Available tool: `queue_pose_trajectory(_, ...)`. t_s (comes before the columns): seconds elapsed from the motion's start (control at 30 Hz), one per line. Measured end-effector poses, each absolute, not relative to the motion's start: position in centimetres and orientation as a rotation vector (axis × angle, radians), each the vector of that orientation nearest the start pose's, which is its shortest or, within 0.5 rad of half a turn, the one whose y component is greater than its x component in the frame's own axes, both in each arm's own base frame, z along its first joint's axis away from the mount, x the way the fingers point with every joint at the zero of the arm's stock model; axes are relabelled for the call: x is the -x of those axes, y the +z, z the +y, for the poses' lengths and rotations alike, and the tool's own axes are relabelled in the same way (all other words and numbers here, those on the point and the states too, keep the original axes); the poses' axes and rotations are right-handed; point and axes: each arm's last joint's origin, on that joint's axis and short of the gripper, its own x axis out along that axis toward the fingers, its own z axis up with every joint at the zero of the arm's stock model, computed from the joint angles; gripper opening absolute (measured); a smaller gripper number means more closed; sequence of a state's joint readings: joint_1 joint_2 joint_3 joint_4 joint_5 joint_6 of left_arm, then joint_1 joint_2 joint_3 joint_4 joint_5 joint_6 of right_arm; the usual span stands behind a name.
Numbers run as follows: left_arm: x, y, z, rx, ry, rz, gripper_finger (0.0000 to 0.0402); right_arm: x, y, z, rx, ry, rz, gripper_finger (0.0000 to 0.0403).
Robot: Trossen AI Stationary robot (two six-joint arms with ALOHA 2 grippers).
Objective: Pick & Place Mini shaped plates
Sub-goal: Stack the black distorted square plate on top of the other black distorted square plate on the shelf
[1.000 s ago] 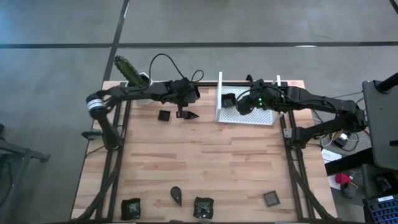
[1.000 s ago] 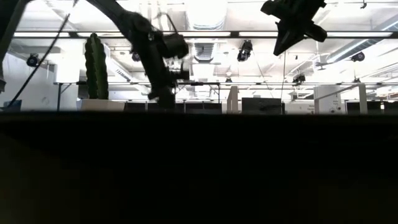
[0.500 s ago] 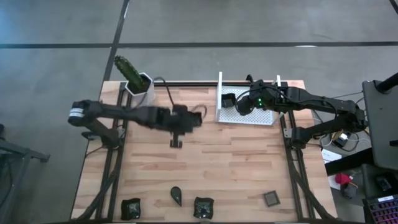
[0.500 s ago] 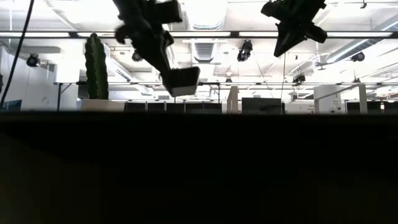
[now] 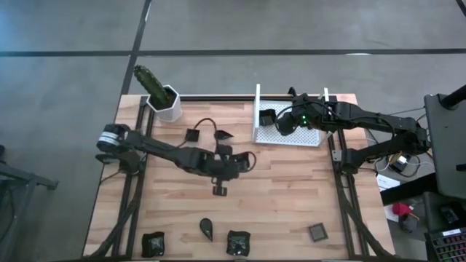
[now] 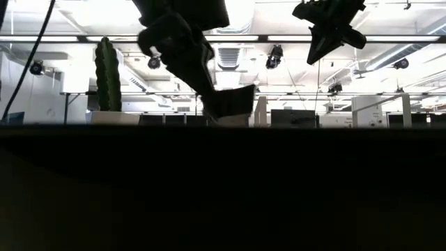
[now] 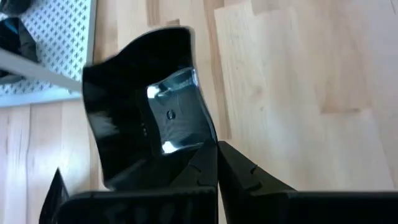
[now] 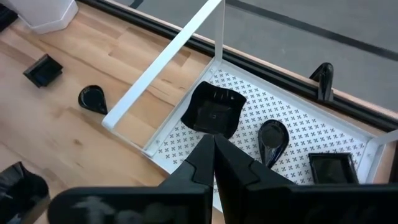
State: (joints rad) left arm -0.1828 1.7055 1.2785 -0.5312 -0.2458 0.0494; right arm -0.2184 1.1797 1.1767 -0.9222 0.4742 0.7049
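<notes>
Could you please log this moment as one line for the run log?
left gripper: shut on square plate, over mid-table | right gripper: shut on nothing, over white tray

No text, label, brand, number or sign can be read anywhere in these views, on the surface, arms or room behind.

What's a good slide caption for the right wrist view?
Right hand shut above the white tray, which holds a square plate, a teardrop plate and another square plate.
</notes>
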Motion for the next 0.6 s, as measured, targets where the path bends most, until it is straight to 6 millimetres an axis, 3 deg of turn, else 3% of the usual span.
queue_pose_trajectory(0.6,-41.0,18.8,-6.9,-0.29,-0.008,1.046,0.0,-21.3,33.2,-6.0,-0.459,-0.9,0.695,0.0008)
